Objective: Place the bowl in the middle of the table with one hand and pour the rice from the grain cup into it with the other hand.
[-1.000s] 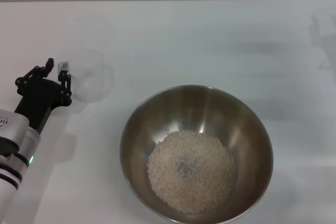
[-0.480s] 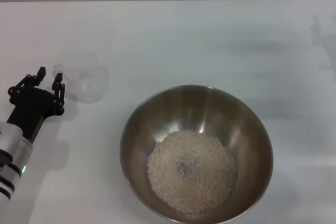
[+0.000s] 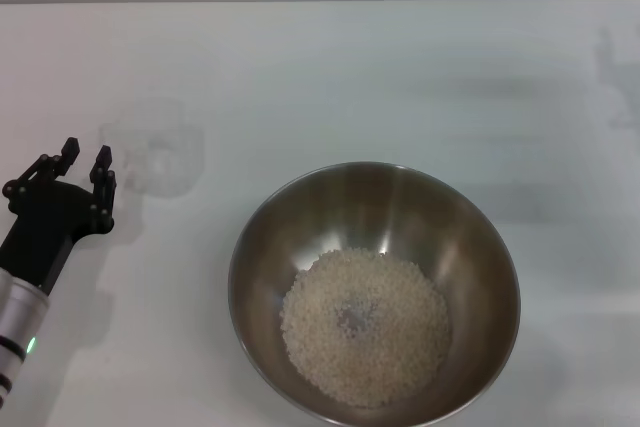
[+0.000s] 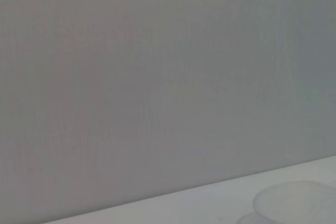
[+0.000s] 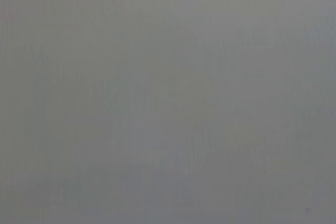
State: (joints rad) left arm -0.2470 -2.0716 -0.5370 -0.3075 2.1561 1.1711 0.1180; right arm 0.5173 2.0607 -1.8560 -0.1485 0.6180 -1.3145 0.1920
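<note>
The steel bowl (image 3: 374,292) stands on the white table (image 3: 400,77) near the front middle, with a pale heap of rice (image 3: 365,325) in its bottom. The transparent grain cup (image 3: 163,157) stands upright and empty at the left, its rim also showing in the left wrist view (image 4: 296,203). My left gripper (image 3: 86,159) is open, just left of the cup and apart from it, holding nothing. My right gripper is out of view.
The table's far edge (image 3: 320,1) runs along the top against a grey wall. The right wrist view shows only plain grey.
My left gripper has drawn back from the cup toward the front left. The cup stays standing where it was released. The bowl and rice have not moved.
</note>
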